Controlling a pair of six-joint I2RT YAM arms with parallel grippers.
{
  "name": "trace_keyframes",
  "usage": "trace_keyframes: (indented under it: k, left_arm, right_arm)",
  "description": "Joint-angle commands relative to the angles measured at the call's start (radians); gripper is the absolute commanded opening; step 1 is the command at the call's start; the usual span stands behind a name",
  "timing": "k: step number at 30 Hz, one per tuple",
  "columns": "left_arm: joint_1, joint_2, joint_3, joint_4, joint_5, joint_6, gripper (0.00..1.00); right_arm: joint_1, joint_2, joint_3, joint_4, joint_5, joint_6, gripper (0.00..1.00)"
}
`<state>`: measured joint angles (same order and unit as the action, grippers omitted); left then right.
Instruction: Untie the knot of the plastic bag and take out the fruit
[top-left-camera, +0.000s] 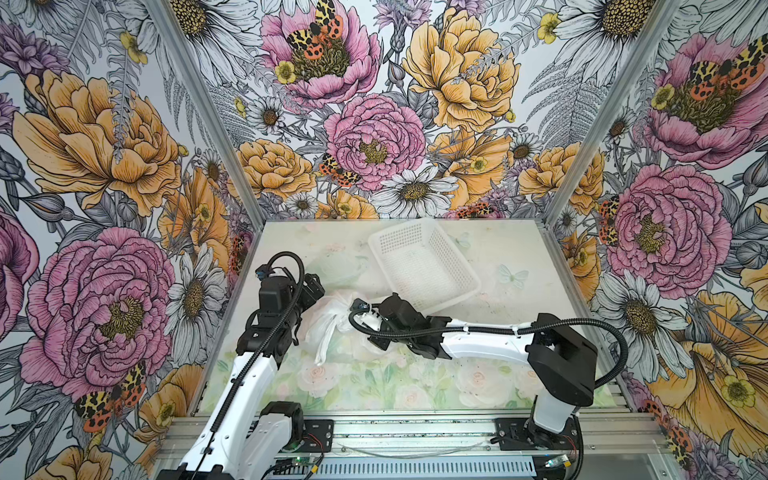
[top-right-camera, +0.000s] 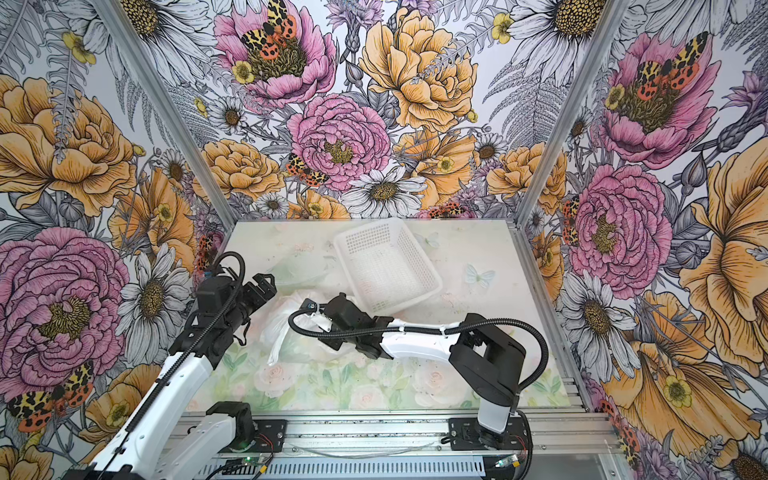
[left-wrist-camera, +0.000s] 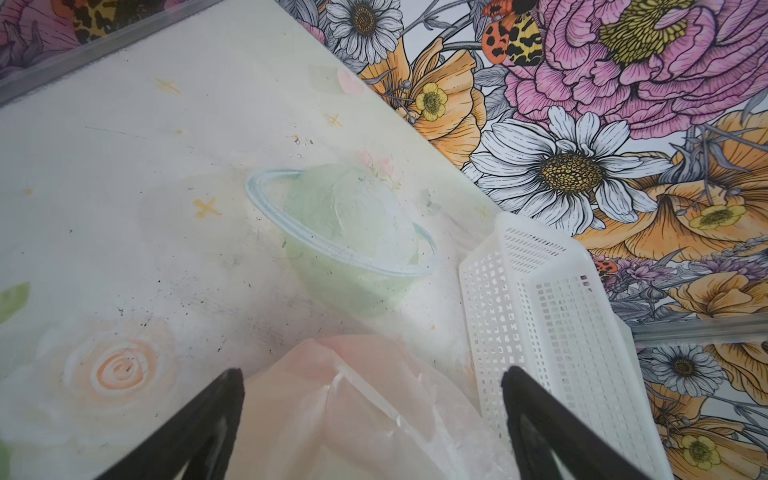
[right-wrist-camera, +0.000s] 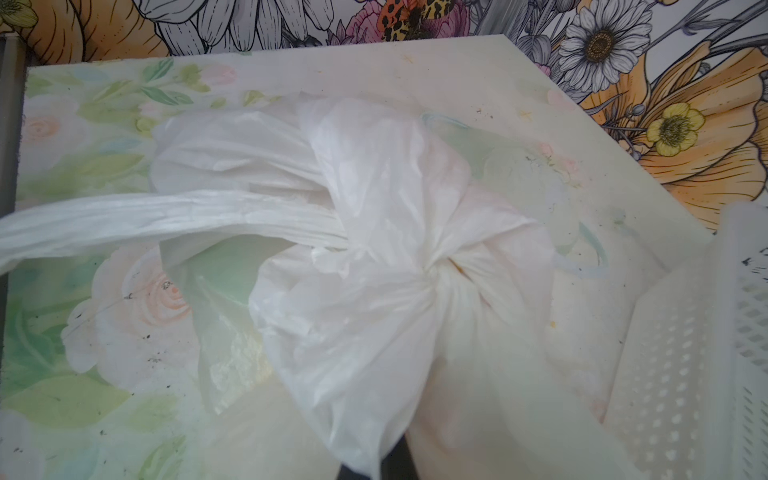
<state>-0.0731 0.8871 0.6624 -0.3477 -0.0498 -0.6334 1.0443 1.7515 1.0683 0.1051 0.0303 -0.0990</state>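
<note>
Nearest, a fold of the plastic bag (right-wrist-camera: 365, 365), seemingly light, limp and slippery, lying on the table (top-left-camera: 519, 299) beside the basket (top-left-camera: 419, 266), is pinched in the closed right claw (right-wrist-camera: 376, 469) near the knot (right-wrist-camera: 436, 270), while the left claw (left-wrist-camera: 372, 374) hovers wide open, likely best taking the bunched handle strip (right-wrist-camera: 166, 220).

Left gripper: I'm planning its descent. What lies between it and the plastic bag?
Nothing. In the left wrist view the plastic bag shows bare between the open jaws of the left gripper; the basket stands off to one side.
</note>
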Motion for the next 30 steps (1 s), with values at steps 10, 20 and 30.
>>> trace_keyframes:
  k: [10,20,30]
  left_arm:
    - [-0.068,0.124,0.075,0.015,0.079,-0.012,0.97]
    - [-0.120,0.306,0.140,0.010,0.119,0.011,0.72]
    - [-0.138,0.273,0.144,-0.019,-0.007,0.028,0.00]
  right_arm:
    - [-0.035,-0.040,-0.063,0.167,-0.002,-0.024,0.00]
    - [-0.035,-0.030,-0.060,0.170,-0.013,-0.030,0.00]
    - [-0.043,-0.028,-0.064,0.176,0.013,-0.021,0.00]
